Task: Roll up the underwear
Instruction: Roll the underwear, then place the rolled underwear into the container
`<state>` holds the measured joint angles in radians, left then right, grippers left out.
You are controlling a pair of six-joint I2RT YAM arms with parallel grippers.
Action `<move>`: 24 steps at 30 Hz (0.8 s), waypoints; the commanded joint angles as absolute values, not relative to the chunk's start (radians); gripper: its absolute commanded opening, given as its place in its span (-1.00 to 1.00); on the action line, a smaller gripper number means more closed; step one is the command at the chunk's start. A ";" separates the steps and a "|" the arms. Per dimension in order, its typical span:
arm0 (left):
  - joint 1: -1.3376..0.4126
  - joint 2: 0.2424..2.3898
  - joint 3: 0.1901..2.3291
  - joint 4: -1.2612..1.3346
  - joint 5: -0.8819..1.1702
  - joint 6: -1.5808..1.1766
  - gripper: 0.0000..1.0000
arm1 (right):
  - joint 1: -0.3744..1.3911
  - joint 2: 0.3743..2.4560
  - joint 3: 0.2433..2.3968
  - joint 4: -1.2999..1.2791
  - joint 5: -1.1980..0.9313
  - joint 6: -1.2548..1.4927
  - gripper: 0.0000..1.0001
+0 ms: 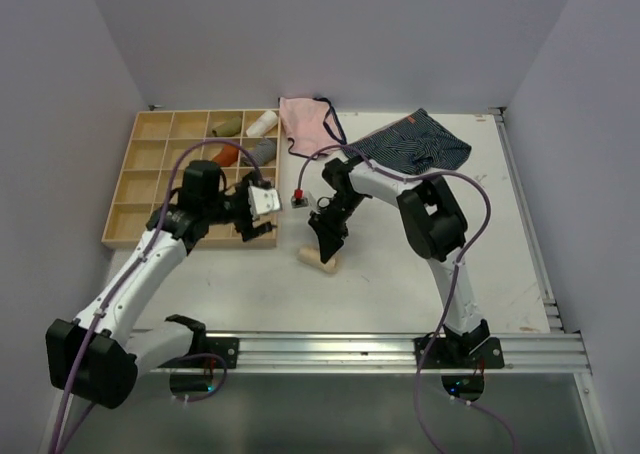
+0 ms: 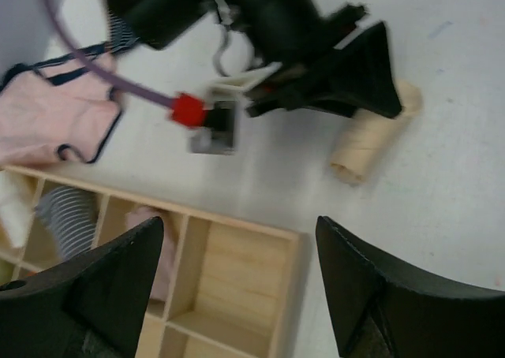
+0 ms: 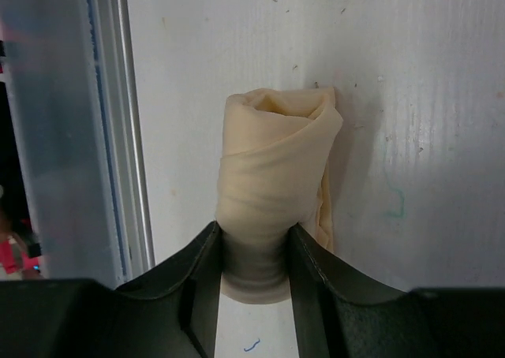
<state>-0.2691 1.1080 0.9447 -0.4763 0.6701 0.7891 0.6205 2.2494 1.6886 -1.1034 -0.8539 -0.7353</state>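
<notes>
The underwear [image 1: 322, 264] is a pale peach-beige roll lying on the white table just right of the wooden tray's near corner. My right gripper [image 1: 328, 242] points down onto it. In the right wrist view the right gripper [image 3: 252, 244] is shut on one end of the roll [image 3: 276, 169], one finger on each side. In the left wrist view the roll [image 2: 371, 133] lies under the right gripper [image 2: 347, 74]. My left gripper [image 1: 255, 224] hovers over the tray's near right corner, open and empty [image 2: 239, 232].
The wooden compartment tray [image 1: 130, 189] at the left holds several rolled cloths, one of them striped [image 2: 67, 216]. A pink pair with dark trim [image 1: 305, 124] and a navy striped pair [image 1: 415, 142] lie at the back. A metal rail [image 1: 350, 349] runs along the near edge.
</notes>
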 commanded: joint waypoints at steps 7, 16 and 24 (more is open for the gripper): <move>-0.574 1.216 0.701 -0.244 0.525 0.877 0.62 | 0.603 2.440 1.759 -1.232 -0.844 -0.755 -0.60; -0.693 1.382 0.724 -0.150 0.525 0.891 0.63 | 0.584 2.490 1.799 -1.261 -0.862 -0.741 -0.55; -0.755 1.558 0.776 -0.126 0.502 0.851 0.54 | 0.574 2.502 1.802 -1.264 -0.874 -0.732 -0.50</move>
